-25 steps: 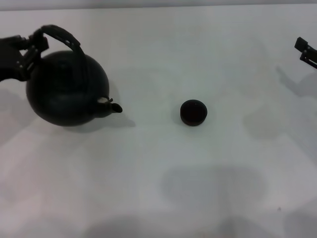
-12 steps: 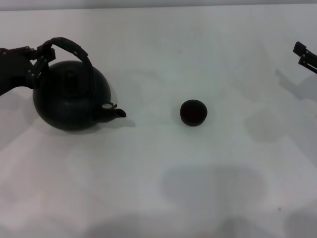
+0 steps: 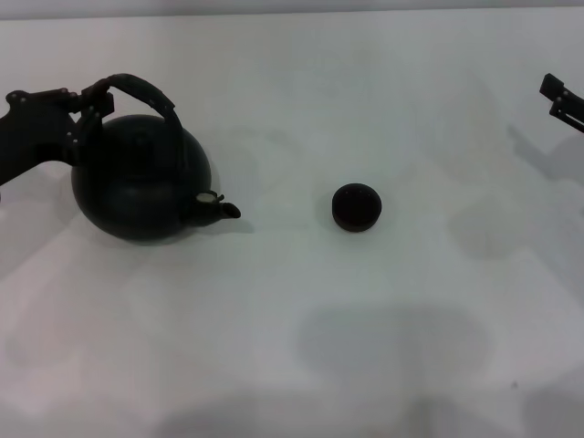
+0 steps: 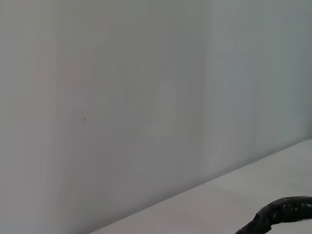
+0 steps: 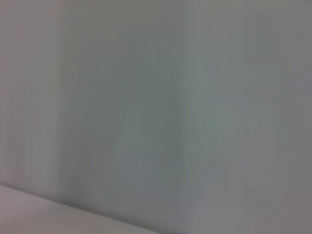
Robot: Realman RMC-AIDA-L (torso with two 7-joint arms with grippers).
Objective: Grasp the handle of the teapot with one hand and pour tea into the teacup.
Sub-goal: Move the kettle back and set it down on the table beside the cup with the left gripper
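Note:
The large round black teapot (image 3: pixel 141 182) is at the left of the white table (image 3: pixel 301 310), its short spout (image 3: pixel 219 206) pointing right toward the teacup. My left gripper (image 3: pixel 89 108) is shut on the left end of the arched black handle (image 3: pixel 141 91); a piece of that handle (image 4: pixel 278 214) shows in the left wrist view. The tiny black teacup (image 3: pixel 355 206) stands upright near the table's middle, well apart from the spout. My right gripper (image 3: pixel 558 95) stays at the far right edge, away from both.
The white table runs back to a plain pale wall (image 4: pixel 146 97). Soft shadows lie on the tabletop. Nothing else stands on it.
My left gripper has carried the teapot to the right, toward the teacup, with its spout now closer to it. The teacup and the right arm have not moved.

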